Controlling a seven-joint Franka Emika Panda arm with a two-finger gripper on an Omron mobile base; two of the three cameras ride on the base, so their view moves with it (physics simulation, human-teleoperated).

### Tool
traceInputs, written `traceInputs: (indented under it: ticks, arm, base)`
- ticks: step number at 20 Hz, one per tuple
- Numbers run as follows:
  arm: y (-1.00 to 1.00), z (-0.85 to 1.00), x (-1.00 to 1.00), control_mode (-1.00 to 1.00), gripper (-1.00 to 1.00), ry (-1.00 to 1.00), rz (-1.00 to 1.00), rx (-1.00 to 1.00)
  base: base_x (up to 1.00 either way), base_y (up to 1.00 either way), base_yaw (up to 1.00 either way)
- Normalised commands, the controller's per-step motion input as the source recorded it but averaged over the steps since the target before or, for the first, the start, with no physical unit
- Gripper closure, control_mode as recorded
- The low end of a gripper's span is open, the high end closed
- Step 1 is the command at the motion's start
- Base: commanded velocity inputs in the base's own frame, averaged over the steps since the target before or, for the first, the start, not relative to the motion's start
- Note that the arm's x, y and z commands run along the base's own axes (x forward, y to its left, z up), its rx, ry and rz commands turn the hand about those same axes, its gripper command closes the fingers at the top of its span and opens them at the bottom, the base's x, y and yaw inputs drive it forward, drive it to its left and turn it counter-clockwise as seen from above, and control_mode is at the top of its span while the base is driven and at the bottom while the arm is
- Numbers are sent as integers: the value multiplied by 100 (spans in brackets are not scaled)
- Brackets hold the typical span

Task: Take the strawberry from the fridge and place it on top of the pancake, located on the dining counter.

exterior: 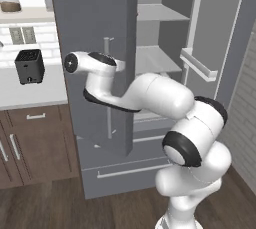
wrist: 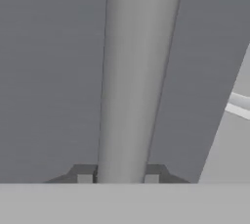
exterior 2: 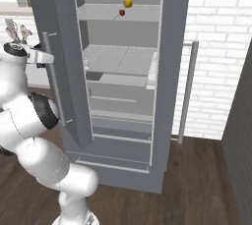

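Pincer clamped on fridge door handle; strawberry seemingly on shelf

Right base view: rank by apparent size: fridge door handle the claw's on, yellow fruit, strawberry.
1. Left door handle, a long vertical bar, by far the largest.
2. Yellow fruit.
3. Strawberry, slightly smaller than the fruit beside it on the same shelf.

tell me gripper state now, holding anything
gripper: shut on the fridge door handle, one fingertip each side of the bar.
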Motion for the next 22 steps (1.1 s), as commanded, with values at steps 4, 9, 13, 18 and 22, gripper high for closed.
traceInputs:
  ticks: [4, 9, 13, 18, 22]
  arm:
    - [24, 0, -17, -100, -100, -19, -16, 0]
    - [19, 2, -10, -100, -100, -14, -5, 0]
    - [6, 0, -58, -100, -100, -8, 1, 2]
    - [-9, 10, -54, -100, -100, 1, 9, 8]
    - [-83, 13, -80, -100, -100, 1, 25, 24]
  base:
    - [0, 0, 0]
    - [0, 0, 0]
    - [0, 0, 0]
    - [0, 0, 0]
    - [0, 0, 0]
